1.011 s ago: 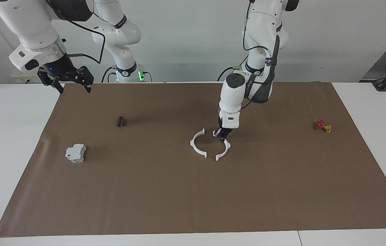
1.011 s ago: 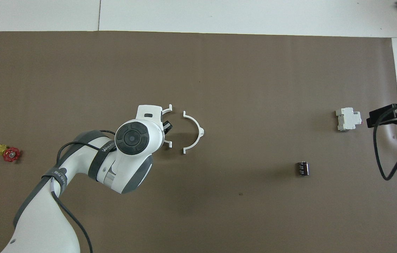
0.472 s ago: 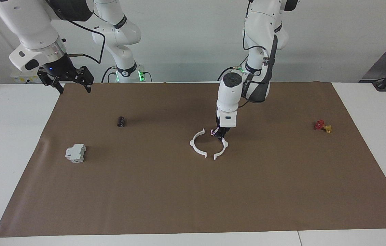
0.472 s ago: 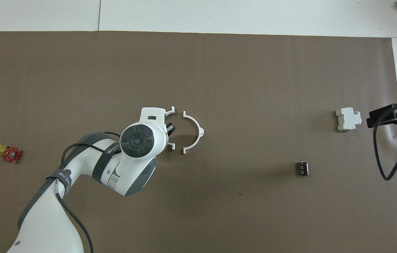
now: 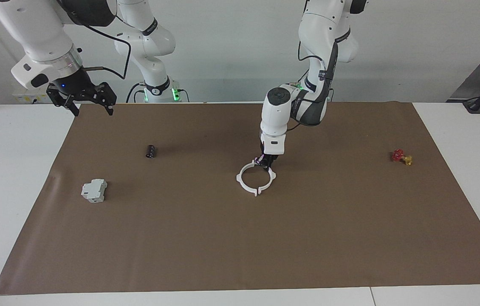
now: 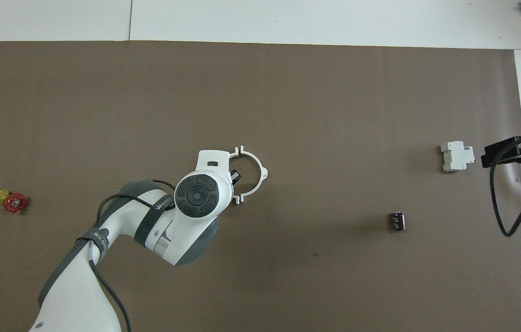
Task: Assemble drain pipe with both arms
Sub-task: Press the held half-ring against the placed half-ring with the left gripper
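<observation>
The drain pipe's two white half-ring arcs lie end to end on the brown mat as one ring. One arc (image 5: 240, 180) (image 6: 257, 162) is toward the right arm's end; the other arc (image 5: 271, 180) is mostly hidden under the left wrist in the overhead view. My left gripper (image 5: 264, 163) (image 6: 235, 175) is down at the ring's edge nearer the robots, shut on that second arc. My right gripper (image 5: 92, 110) waits open and empty in the air over the mat's edge at its own end.
A grey-white box (image 5: 94, 190) (image 6: 457, 156) and a small black cylinder (image 5: 151, 151) (image 6: 397, 221) lie toward the right arm's end. A red and yellow valve piece (image 5: 401, 157) (image 6: 10, 201) lies toward the left arm's end. The brown mat (image 5: 240, 246) covers most of the white table.
My left gripper slid its arc across the mat toward the right arm's end until its ends met the other arc's, closing the gap. The right arm has not moved.
</observation>
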`<state>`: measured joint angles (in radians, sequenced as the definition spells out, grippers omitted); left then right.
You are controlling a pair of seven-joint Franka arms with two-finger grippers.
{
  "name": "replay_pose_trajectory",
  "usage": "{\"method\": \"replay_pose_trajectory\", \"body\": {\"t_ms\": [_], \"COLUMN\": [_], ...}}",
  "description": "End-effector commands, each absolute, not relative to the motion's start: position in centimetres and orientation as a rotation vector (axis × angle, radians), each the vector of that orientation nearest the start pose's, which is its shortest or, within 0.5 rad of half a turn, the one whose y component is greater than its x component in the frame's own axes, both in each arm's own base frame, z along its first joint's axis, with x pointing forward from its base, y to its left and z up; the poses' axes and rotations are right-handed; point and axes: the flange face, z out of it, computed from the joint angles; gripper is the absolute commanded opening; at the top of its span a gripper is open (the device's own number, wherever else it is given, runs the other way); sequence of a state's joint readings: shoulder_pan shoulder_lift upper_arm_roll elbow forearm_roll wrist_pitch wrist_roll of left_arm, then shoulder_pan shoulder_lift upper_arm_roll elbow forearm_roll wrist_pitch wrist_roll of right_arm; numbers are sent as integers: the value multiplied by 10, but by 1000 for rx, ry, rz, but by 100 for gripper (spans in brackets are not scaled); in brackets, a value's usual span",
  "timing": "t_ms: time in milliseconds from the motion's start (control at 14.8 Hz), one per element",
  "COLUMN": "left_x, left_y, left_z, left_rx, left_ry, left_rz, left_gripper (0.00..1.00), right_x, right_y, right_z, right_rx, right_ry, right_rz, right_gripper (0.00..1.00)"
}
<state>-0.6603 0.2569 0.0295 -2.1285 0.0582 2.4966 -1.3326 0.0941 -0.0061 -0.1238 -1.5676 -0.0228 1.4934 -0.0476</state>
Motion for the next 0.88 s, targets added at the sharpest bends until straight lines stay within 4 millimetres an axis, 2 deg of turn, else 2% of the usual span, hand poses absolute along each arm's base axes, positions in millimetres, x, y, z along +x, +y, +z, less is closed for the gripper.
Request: {"method": "replay_pose_trajectory", "body": {"t_ms": [0,809], "left_x": [469,480], "left_y": [-343,-337], "left_z": [298,303], "left_rx": [-3013,-2998], "left_ry": [-1050,-1053], "left_rz": [-156,-203], "left_gripper": [0,0], "right_x": [542,542], "right_y": [-22,-21], "right_z": [623,623], "right_rx": [-3162,-3162], "right_ry": [7,5], "right_rz": [125,127], "right_gripper": [100,100]}}
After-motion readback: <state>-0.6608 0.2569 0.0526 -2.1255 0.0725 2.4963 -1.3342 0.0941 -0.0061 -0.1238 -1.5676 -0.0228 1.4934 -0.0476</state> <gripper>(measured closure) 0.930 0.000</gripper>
